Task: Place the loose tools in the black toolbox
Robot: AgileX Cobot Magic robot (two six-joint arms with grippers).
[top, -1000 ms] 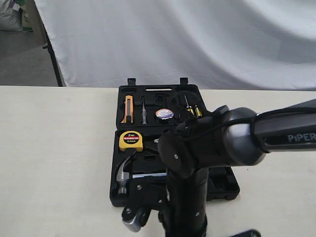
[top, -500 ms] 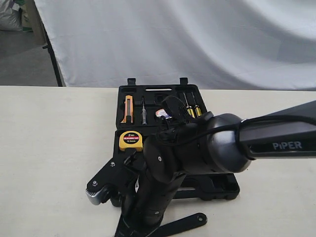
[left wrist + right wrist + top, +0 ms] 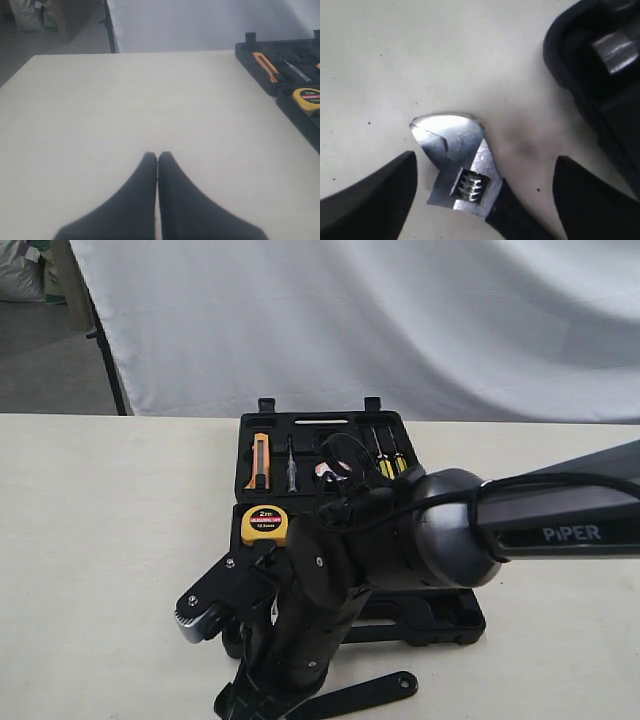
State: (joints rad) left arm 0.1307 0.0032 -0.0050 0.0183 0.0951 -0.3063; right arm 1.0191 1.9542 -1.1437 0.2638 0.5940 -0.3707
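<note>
Right gripper (image 3: 486, 159) stands wide open and empty, fingers either side of the adjustable wrench (image 3: 462, 165), which lies on the table (image 3: 380, 60) just beside the black toolbox (image 3: 580, 85), shaft cut off at the frame edge. Steel in the box corner is possibly the hammer head (image 3: 615, 47). Left gripper (image 3: 158, 156) is pressed closed on nothing. The right arm (image 3: 440, 540) hides most of the toolbox's near half.

The wrench (image 3: 457, 157) has a glossy steel head; the toolbox (image 3: 452, 618) is matt black plastic.
</note>
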